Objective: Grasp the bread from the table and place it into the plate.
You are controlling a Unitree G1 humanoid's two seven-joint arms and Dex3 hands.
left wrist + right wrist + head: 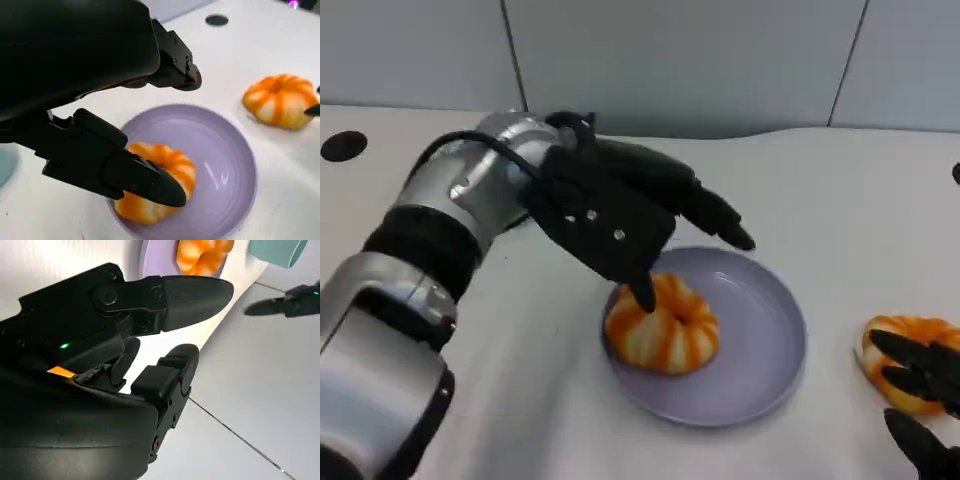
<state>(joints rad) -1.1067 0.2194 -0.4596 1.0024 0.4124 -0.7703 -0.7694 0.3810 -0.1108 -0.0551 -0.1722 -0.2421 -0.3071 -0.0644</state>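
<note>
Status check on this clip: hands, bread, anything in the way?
Left hand open over plate, one bread in it. Right hand on second bread, on the table; grip unclear. Nothing in the way.

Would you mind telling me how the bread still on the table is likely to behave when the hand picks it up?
The bread on the table looks rounded and ribbed, so fingers may catch its grooves. It probably sits stable on its flattish base. Its glossy surface suggests slight slipperiness.
</note>
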